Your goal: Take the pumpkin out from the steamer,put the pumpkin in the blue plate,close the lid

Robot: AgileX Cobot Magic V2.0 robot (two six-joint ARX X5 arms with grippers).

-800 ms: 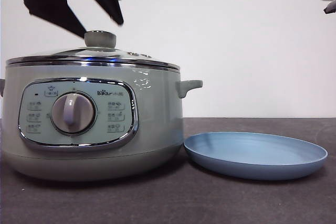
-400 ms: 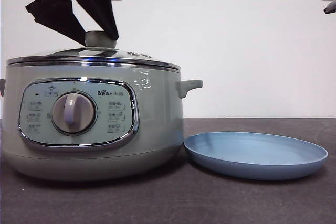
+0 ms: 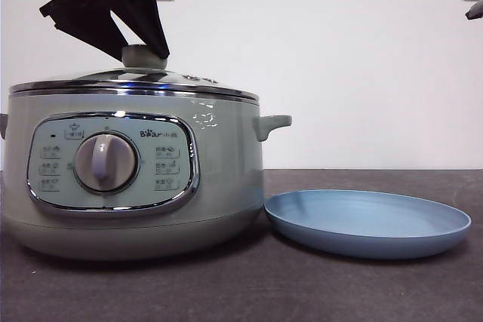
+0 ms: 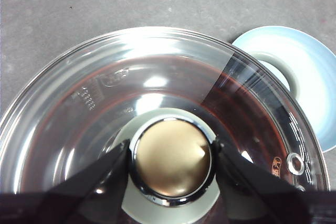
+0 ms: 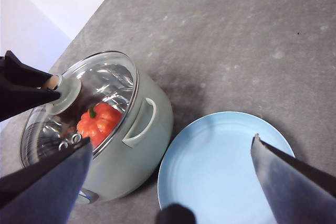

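The glass lid (image 3: 136,77) sits closed on the sage-green steamer (image 3: 219,179). My left gripper (image 3: 143,54) has come down from above, and its two black jaws press against both sides of the lid's knob (image 4: 171,162). Through the glass in the right wrist view I see the orange pumpkin (image 5: 98,121) inside the pot. The blue plate (image 3: 370,220) lies bare on the table to the right of the steamer. My right gripper (image 5: 172,140) hangs high over the plate, open and holding nothing.
The steamer's side handle (image 3: 272,124) sticks out toward the plate. Dark grey tabletop (image 3: 339,284) runs in front of both. A white wall stands behind, and the right arm shows only as a dark tip (image 3: 475,10) at the upper right.
The left gripper has dropped from above the lid onto its knob, and its jaws have drawn in against the knob. Lid, steamer and plate have not moved.
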